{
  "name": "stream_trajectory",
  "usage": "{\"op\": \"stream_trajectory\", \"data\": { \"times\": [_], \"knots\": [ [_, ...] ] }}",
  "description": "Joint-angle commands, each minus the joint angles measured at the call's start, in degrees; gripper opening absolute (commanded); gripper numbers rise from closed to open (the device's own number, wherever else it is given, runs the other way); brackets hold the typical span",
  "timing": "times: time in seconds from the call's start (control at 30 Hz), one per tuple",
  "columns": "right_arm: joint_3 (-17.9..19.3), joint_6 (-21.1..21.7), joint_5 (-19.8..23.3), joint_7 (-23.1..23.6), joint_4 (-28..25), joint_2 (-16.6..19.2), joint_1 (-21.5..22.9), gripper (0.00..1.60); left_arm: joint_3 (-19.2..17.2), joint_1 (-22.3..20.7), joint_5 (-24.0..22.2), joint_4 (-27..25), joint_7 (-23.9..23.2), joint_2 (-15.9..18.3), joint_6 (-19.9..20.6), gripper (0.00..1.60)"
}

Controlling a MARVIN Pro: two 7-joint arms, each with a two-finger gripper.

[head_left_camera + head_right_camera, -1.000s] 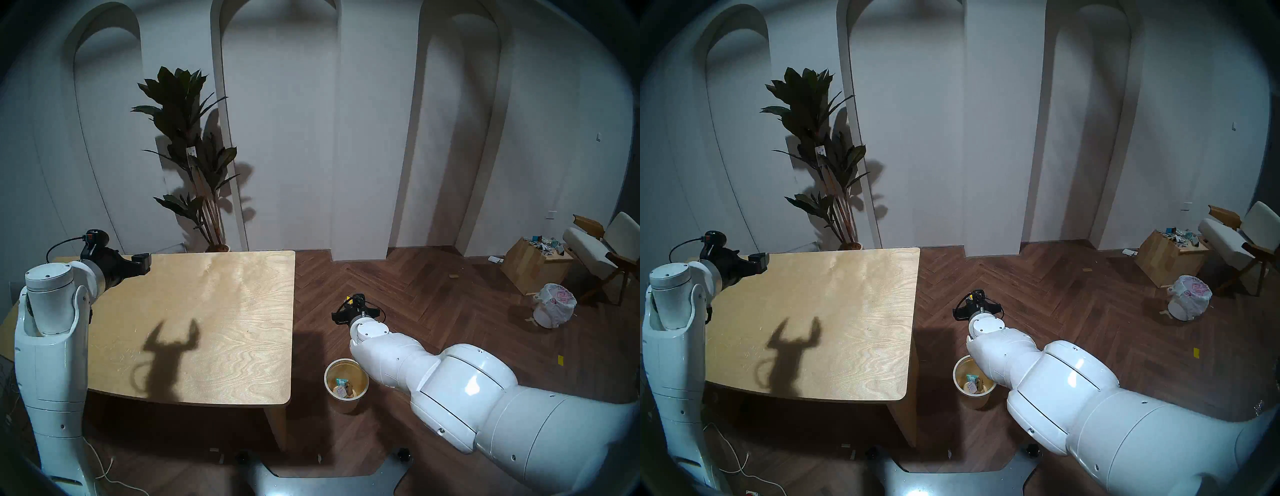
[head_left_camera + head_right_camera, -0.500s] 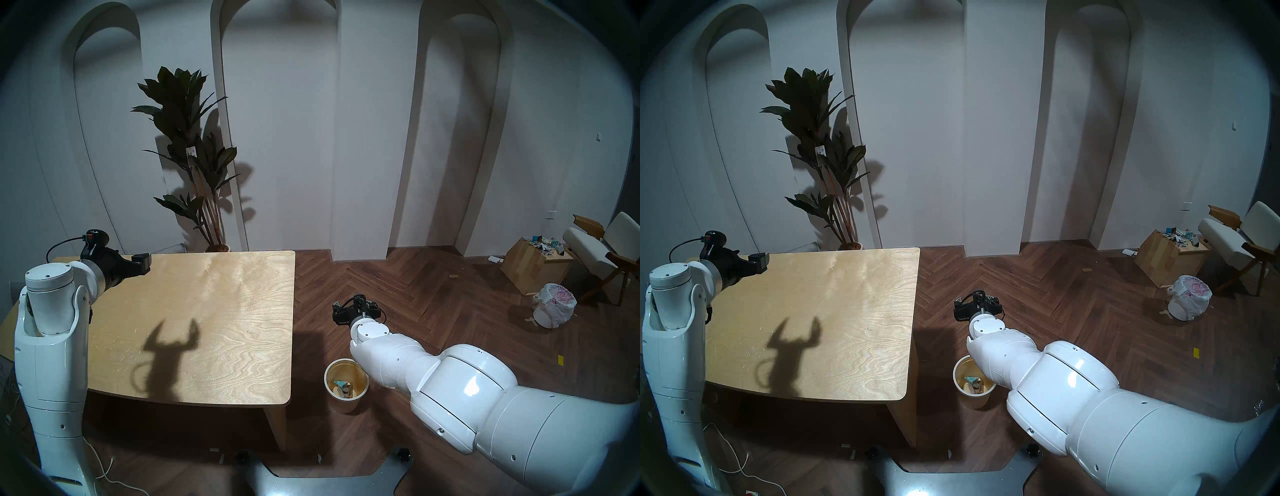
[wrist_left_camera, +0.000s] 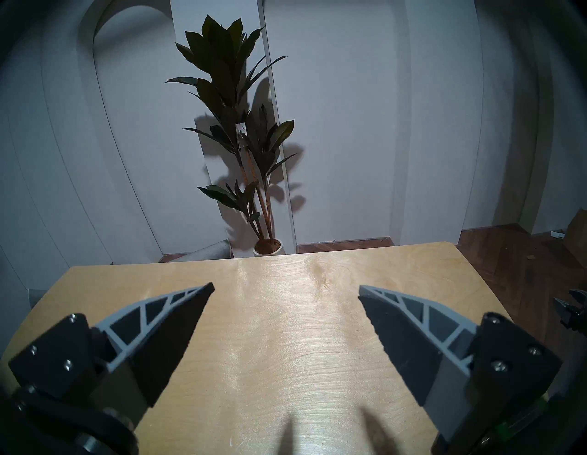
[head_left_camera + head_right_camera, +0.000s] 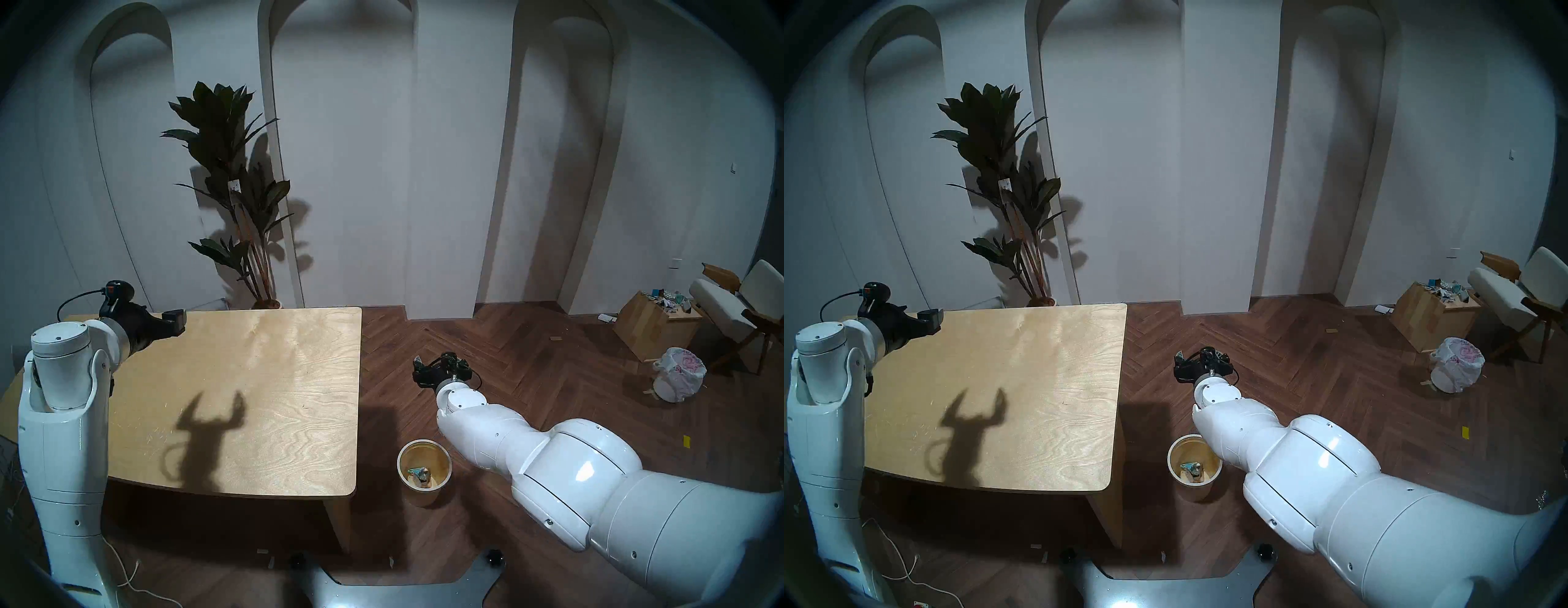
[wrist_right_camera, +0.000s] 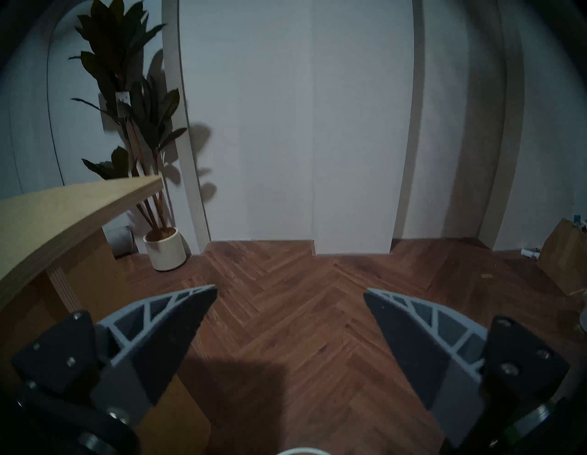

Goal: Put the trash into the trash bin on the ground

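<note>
Head view, trash (image 4: 420, 474) inside trash bin (image 4: 424, 488), right fingers (image 5: 178, 333) spread empty beyond it; left fingers (image 3: 171, 330) likewise

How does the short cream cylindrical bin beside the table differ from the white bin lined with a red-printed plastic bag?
The cream cylindrical bin has no bag; the white bag-lined bin does. The cream bin stands beside the wooden table; the white one stands by the wooden box. Both stand upright on the floor.
</note>
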Motion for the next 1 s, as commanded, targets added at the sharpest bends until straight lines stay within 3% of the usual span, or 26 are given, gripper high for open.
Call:
{"op": "stream_trajectory", "data": {
  "times": [0.0,0.07,0.1,0.4,0.97],
  "knots": [
    [0.36,-6.76,-0.58,1.56,-4.08,4.88,-0.67,1.6,2.97,-3.44,-0.56,-0.97,0.34,-1.06,-2.19,1.6],
    [0.46,-9.56,-0.59,1.99,-4.75,5.34,-1.45,1.6,4.1,-4.0,-0.81,-0.47,0.39,-1.51,-2.61,1.6],
    [0.39,-8.47,-0.75,2.08,-5.26,5.55,-1.7,1.6,4.6,-4.23,-0.85,-0.25,0.49,-1.71,-2.81,1.6],
    [-0.09,-14.58,-1.69,3.29,-7.47,5.26,-4.87,1.6,9.42,-6.74,-0.39,3.47,2.87,-3.92,-5.94,1.6],
    [0.37,-20.32,-2.87,3.51,-12.14,6.53,-8.31,1.6,17.03,-14.28,1.93,11.26,7.03,-6.71,-11.46,1.6]
  ]
}}
